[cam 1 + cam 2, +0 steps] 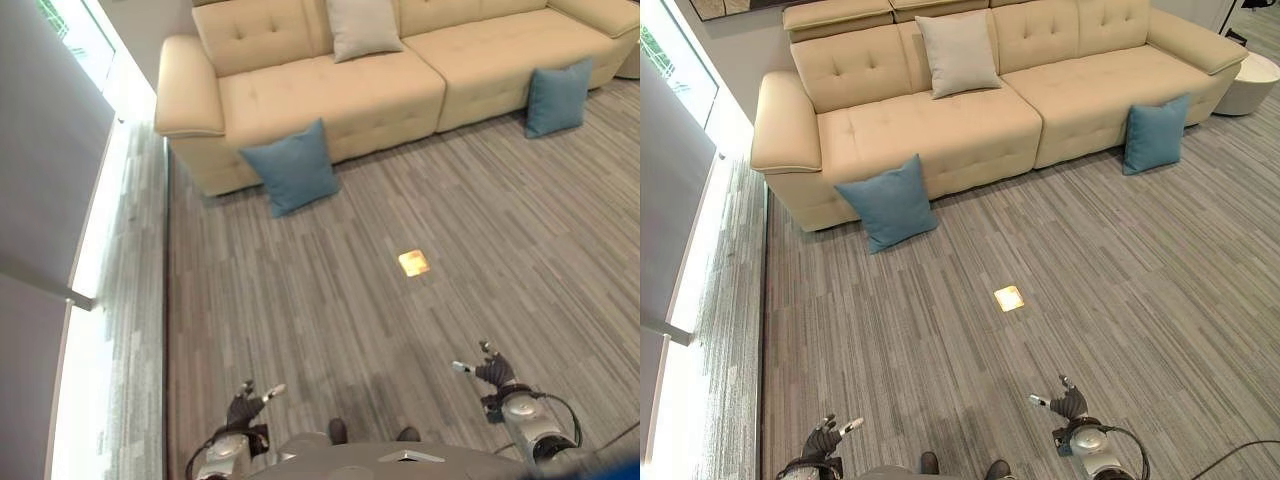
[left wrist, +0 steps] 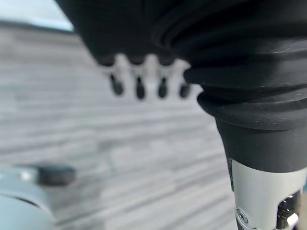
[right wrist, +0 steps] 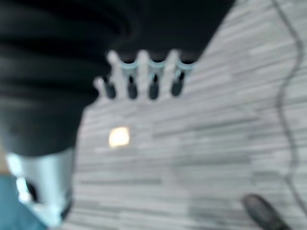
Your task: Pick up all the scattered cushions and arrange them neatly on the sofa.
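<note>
Since both blue cushions, the near one and the far one, lean on the floor against the sofa, they look light and squashy, best pinched at a top corner. A grey cushion already sits on the seat. Left hand and right hand hang empty, fingers loosely straight.

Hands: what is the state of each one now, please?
Left hand: open, holding nothing.
Right hand: open, holding nothing.
</note>
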Controlling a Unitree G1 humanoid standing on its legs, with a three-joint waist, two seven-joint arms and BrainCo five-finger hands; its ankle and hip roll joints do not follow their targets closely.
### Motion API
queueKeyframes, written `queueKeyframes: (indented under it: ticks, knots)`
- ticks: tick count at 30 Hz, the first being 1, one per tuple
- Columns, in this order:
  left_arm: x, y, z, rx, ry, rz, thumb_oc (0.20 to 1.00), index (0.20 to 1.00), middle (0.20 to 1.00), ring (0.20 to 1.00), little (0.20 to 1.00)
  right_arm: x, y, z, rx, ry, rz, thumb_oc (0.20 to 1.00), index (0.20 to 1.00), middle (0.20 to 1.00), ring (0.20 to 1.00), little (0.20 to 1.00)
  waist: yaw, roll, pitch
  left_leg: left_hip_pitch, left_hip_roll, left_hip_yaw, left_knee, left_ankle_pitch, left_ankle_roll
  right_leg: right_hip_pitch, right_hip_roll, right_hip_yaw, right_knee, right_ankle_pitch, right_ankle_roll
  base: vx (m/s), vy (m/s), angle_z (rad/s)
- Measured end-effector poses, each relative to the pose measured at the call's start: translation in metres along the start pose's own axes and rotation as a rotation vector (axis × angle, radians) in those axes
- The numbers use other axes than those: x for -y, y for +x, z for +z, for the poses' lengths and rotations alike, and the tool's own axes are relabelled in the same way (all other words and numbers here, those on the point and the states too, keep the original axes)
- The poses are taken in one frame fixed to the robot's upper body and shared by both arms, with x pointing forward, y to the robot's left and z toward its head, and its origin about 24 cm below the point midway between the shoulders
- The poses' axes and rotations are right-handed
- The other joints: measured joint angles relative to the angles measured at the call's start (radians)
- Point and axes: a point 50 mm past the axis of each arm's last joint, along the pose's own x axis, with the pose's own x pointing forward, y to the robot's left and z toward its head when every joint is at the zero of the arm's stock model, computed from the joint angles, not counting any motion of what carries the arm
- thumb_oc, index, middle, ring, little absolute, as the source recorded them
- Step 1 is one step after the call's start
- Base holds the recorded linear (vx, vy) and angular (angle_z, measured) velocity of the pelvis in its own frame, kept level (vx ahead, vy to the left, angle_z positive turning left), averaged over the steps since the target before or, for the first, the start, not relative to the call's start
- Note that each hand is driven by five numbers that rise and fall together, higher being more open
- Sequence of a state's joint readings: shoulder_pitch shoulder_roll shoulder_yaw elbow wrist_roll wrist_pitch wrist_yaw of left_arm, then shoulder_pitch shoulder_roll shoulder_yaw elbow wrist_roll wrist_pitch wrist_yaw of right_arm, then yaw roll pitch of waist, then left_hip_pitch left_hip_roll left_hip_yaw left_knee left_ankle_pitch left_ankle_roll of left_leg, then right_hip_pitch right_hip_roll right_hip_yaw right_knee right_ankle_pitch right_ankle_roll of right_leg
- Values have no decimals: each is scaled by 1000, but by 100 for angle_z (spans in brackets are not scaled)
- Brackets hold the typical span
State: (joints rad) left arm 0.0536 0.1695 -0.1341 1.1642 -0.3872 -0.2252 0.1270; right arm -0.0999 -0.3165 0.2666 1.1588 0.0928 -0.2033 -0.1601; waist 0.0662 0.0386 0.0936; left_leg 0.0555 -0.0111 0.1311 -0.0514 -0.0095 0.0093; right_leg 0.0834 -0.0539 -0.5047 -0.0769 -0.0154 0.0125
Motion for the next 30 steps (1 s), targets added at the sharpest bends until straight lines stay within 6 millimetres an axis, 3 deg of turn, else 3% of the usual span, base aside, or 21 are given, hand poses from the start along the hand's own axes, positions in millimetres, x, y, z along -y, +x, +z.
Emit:
queueKeyframes:
  ticks: [18,23,26,30]
  knots:
    - [2,-3,-8,-17,64,-17,1000,1000,1000,1000,1000,-11,-2,-3,-15,-5,27,1000,1000,1000,1000,1000,10,-7,-25,-7,14,-15,2,-1,-2,-4,14,-3,10,-9,0,13,-27,1]
    - [5,-2,-5,-11,63,-33,1000,1000,1000,1000,1000,-13,-2,-2,-9,-12,36,1000,1000,1000,1000,1000,17,-6,-22,-39,14,-45,22,6,-13,-12,15,-34,6,-15,-3,-15,-60,19]
    - [8,1,4,11,60,-41,1000,1000,1000,1000,1000,-14,0,3,8,-17,40,1000,1000,1000,1000,1000,36,-10,-2,-73,10,-63,59,20,-35,-15,12,-48,1,-20,-1,-25,-64,23]
    - [10,4,13,34,58,-47,1000,1000,1000,1000,1000,-15,1,9,30,-13,42,1000,1000,1000,1000,1000,56,-38,30,-117,-4,-90,81,73,-107,-15,-2,-110,-7,-19,-10,-13,-53,47]
